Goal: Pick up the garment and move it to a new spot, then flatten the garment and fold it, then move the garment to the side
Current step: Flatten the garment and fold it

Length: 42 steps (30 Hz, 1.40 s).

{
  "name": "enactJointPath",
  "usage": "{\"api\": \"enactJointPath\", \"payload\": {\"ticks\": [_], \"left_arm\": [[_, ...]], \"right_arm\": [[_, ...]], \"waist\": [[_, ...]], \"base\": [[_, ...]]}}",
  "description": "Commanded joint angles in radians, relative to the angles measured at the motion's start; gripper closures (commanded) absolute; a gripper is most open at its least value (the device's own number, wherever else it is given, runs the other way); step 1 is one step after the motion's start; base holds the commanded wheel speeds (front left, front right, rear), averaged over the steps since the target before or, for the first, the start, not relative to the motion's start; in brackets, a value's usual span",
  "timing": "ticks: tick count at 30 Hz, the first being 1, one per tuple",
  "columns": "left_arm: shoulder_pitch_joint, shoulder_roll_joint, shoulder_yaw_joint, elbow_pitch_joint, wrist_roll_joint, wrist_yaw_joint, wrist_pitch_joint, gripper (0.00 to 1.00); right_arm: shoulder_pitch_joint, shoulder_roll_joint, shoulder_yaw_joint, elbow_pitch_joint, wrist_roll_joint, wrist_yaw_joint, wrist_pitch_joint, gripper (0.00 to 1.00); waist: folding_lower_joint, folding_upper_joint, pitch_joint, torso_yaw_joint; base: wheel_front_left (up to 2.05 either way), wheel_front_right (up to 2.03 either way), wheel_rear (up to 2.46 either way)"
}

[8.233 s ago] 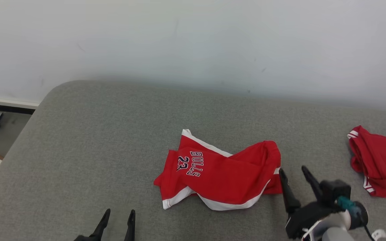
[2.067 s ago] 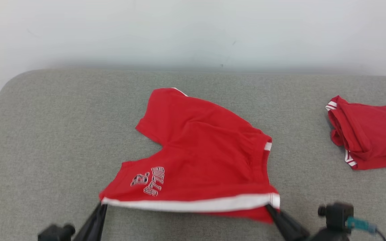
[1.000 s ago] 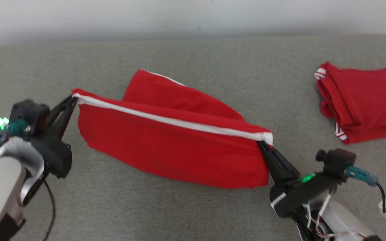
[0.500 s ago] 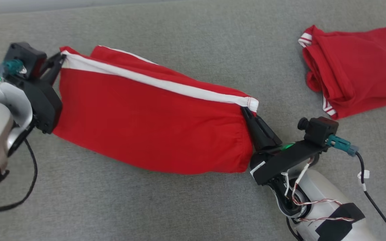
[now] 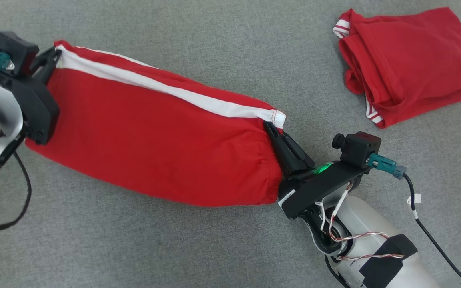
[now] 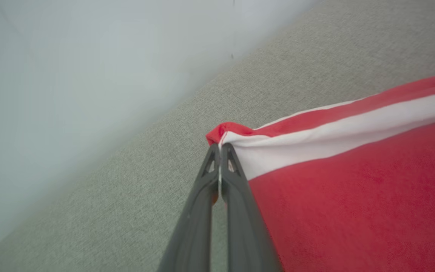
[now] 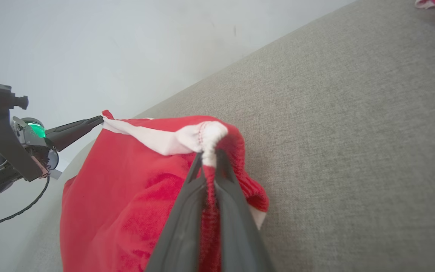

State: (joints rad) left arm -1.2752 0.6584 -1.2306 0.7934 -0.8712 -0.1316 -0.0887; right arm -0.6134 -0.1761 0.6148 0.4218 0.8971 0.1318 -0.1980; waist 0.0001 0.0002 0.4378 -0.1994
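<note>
The garment (image 5: 154, 136) is a pair of red shorts with a white side stripe, hanging stretched between both grippers above the grey cushion. My left gripper (image 5: 56, 54) is shut on its far left corner; the left wrist view shows the gripper (image 6: 220, 151) pinching the white-striped corner of the garment (image 6: 353, 181). My right gripper (image 5: 270, 127) is shut on the right corner by the elastic waistband, and in the right wrist view that gripper (image 7: 209, 158) clamps the bunched white and red cloth of the garment (image 7: 127, 196). The "BULLS 23" print is hidden.
A second red garment (image 5: 410, 64) with white stripes lies folded at the upper right of the grey cushion (image 5: 214, 248). A white wall (image 7: 127, 49) stands behind the cushion. My right forearm with cables (image 5: 374, 248) fills the lower right.
Both grippers took hold of the shorts' corners, lifted and stretched them out. Over the last second the camera tilted down and the held garment rose toward the upper left.
</note>
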Motion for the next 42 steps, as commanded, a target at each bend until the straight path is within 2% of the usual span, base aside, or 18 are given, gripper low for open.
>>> {"api": "enactJointPath", "payload": {"ticks": [1,5,6,7,8,12,18,21,25,30,34,37,42], "left_arm": [[-0.025,-0.004,-0.012,0.012,-0.014,0.003,-0.013,1.00],[-0.040,-0.011,-0.031,0.038,-0.029,0.003,-0.036,1.00],[-0.034,-0.018,-0.036,0.057,-0.030,0.003,-0.061,0.91],[-0.028,-0.023,-0.038,0.065,-0.029,0.003,-0.080,0.41],[-0.022,-0.030,-0.039,0.075,-0.031,0.003,-0.098,0.00],[0.004,-0.048,-0.040,0.102,-0.064,0.003,-0.138,0.00],[0.069,-0.072,0.004,0.120,-0.132,0.003,-0.175,0.00],[0.095,-0.068,0.090,0.091,-0.113,0.003,-0.178,0.00],[0.189,-0.069,0.230,0.027,-0.056,0.030,-0.176,0.00],[0.336,-0.097,0.406,-0.052,0.021,0.066,-0.177,0.00],[0.443,-0.151,0.508,-0.085,0.076,0.067,-0.177,0.00],[0.488,-0.181,0.552,-0.063,0.104,0.052,-0.177,0.00],[0.506,-0.229,0.573,0.024,0.120,0.024,-0.177,0.00]], "right_arm": [[-0.009,0.002,0.000,0.003,-0.006,-0.003,-0.004,1.00],[-0.016,0.010,0.004,0.009,-0.010,-0.003,-0.001,1.00],[-0.017,0.014,0.003,0.019,-0.012,-0.003,-0.001,0.93],[-0.017,0.014,-0.002,0.024,-0.017,-0.003,-0.007,0.41],[-0.017,0.013,-0.006,0.026,-0.021,-0.003,-0.009,0.00],[-0.001,0.005,-0.022,0.034,-0.038,-0.003,-0.018,0.00],[0.080,-0.025,-0.105,0.012,-0.047,-0.003,-0.042,0.00],[0.129,-0.043,-0.167,-0.022,-0.071,-0.003,-0.053,0.00],[0.202,-0.049,-0.274,-0.074,-0.153,-0.003,-0.065,0.00],[0.311,-0.002,-0.465,-0.172,-0.300,-0.003,-0.067,0.00],[0.415,0.059,-0.591,-0.274,-0.433,-0.003,-0.066,0.00],[0.473,0.089,-0.624,-0.311,-0.485,-0.003,-0.066,0.00],[0.504,0.111,-0.617,-0.330,-0.514,-0.003,-0.066,0.00]], "waist": [[-0.0001,-0.0002,0.005,-0.004],[-0.0001,-0.0002,0.007,-0.005],[-0.0001,-0.0002,0.001,-0.006],[-0.0001,-0.0002,-0.004,-0.004],[-0.0001,-0.0002,-0.008,-0.002],[-0.0001,-0.0002,-0.034,0.007],[-0.0001,-0.0002,-0.108,0.036],[-0.0001,-0.0002,-0.133,0.054],[-0.0001,-0.0002,-0.162,0.077],[-0.0001,-0.0002,-0.193,0.106],[-0.0001,-0.0002,-0.205,0.127],[-0.0001,-0.0002,-0.209,0.129],[-0.0001,-0.0002,-0.201,0.107]], "base": [[0.00,0.00,0.00],[0.00,0.00,0.00],[0.00,0.00,0.00],[0.00,0.00,0.00],[0.00,0.00,0.00],[0.00,0.00,0.00],[0.00,0.00,0.00],[0.00,0.00,0.00],[0.00,0.00,0.00],[0.00,0.00,0.00],[0.00,0.00,0.00],[0.00,0.00,0.00],[0.00,0.00,0.00]]}}
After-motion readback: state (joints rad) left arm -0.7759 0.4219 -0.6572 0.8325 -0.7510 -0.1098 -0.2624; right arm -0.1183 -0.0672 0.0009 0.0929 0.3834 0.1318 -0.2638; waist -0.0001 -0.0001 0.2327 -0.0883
